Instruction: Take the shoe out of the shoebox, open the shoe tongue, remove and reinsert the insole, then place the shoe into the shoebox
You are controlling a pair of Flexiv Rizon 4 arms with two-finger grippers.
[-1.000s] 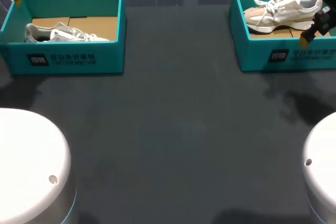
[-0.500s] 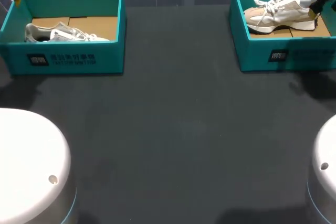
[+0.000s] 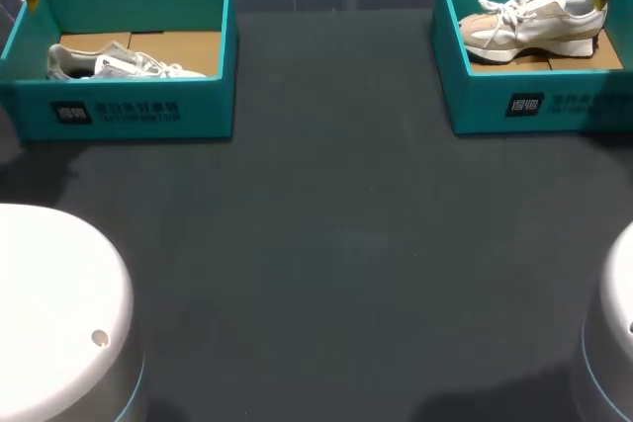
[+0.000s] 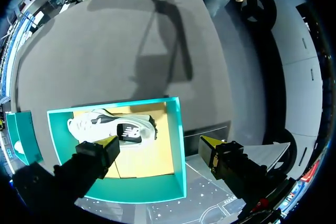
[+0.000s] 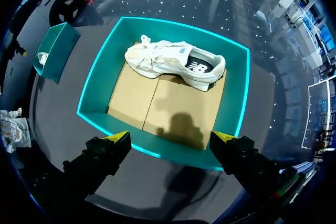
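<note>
Teal shoeboxes, two of them, with one shoe lying in each.
Head view: the left shoebox (image 3: 129, 111) holds a pale grey shoe (image 3: 119, 63), and the right shoebox (image 3: 539, 106) holds a cream shoe (image 3: 534, 24). Left wrist view: the left gripper (image 4: 159, 141) hangs above its box, its two fingers spread and holding nothing. Right wrist view: the right gripper (image 5: 170, 137) hangs over its box's near wall, fingers likewise apart and empty.

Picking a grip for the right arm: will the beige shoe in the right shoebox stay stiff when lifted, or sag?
Likely fairly stiff lengthwise: the beige shoe has a thick moulded sole. Its upper and loose laces look soft, so a pinch there may crumple. Held by one end only, it would probably tilt.
</note>
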